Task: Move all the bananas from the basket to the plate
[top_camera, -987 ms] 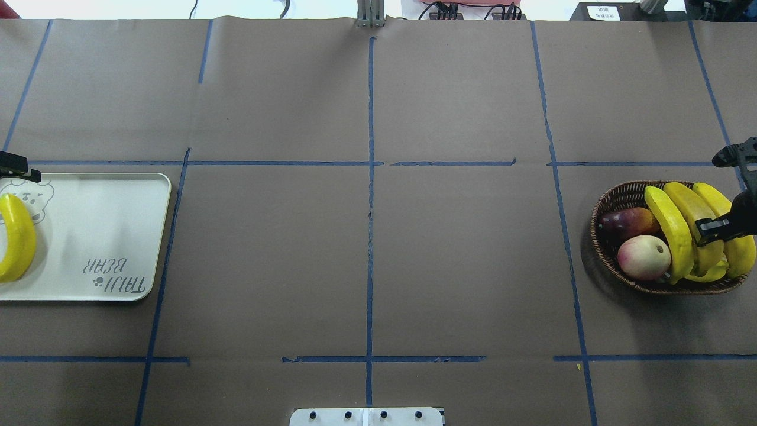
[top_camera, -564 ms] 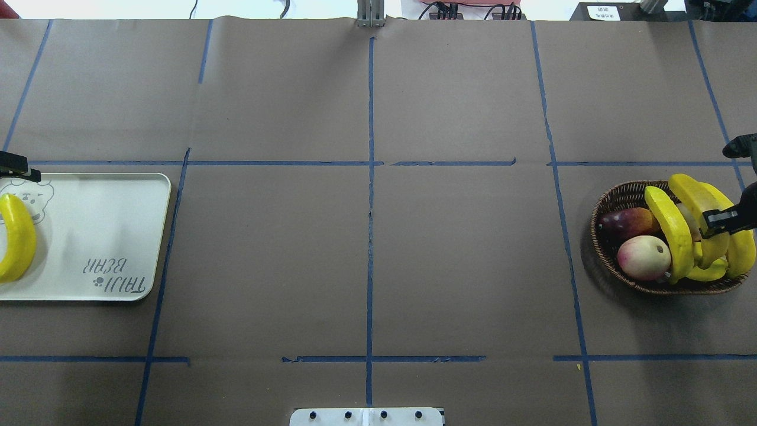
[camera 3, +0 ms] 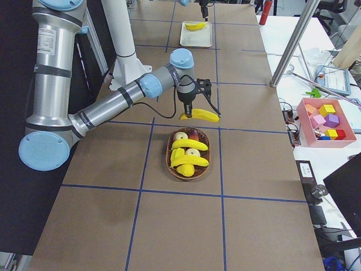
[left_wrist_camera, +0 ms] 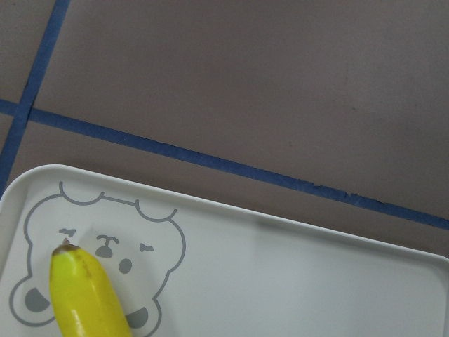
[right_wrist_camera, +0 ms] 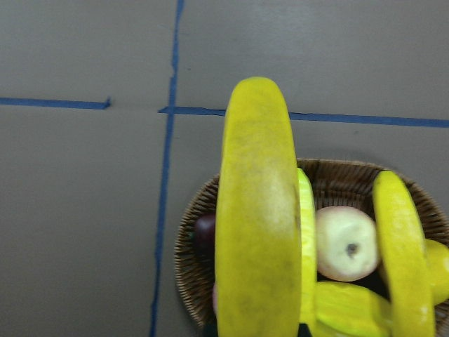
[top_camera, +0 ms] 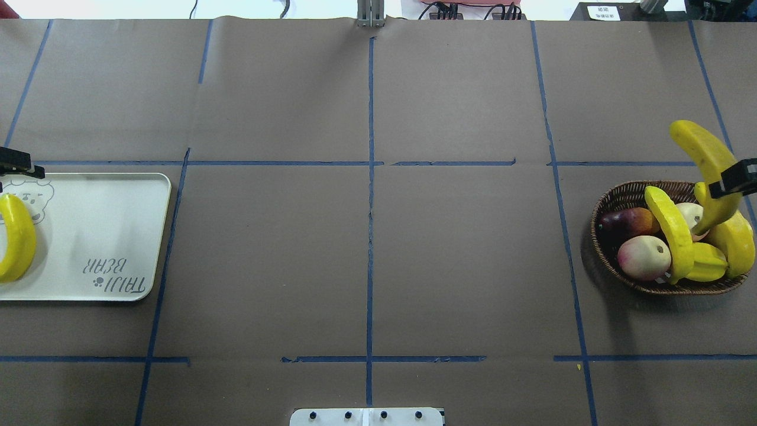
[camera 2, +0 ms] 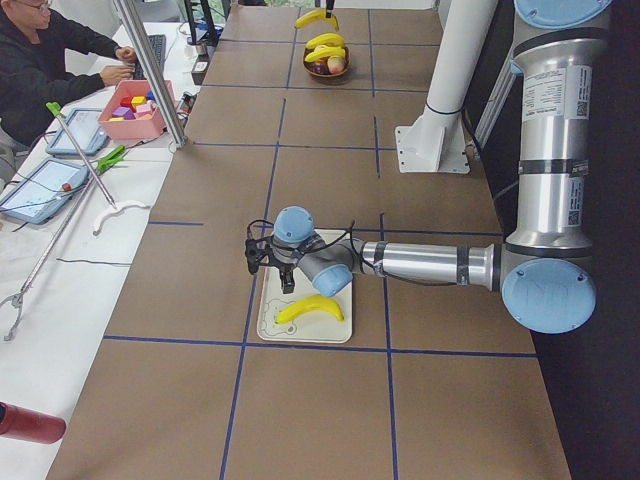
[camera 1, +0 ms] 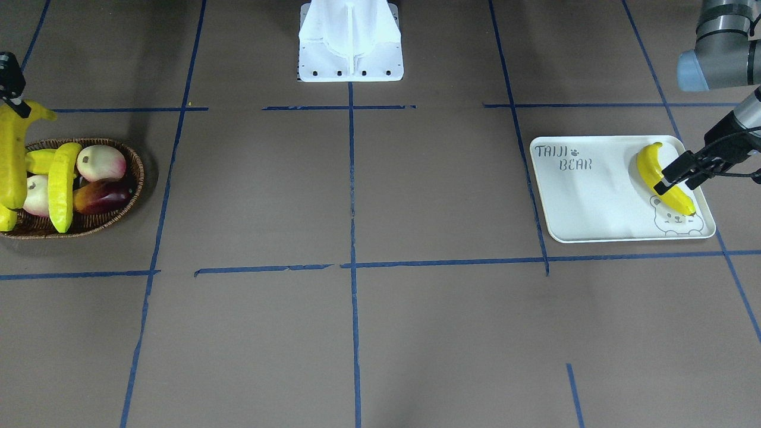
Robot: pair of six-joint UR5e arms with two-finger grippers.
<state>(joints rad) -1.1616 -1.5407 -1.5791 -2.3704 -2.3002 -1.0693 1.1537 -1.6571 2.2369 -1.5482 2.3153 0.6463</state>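
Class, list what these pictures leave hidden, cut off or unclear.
- Right claw: overhead, cut by the right edge; only one finger shows on the lifted banana.
- Left claw: overhead, cut by the left edge.
- Basket floor: fruit covers it.

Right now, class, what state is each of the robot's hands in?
Left hand: looks open, holding nothing, above the plate.
Right hand: closed on a banana lifted over the basket.

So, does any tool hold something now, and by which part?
The right tool holds a banana across its body, not at a tip, above the basket. The left tool holds nothing.
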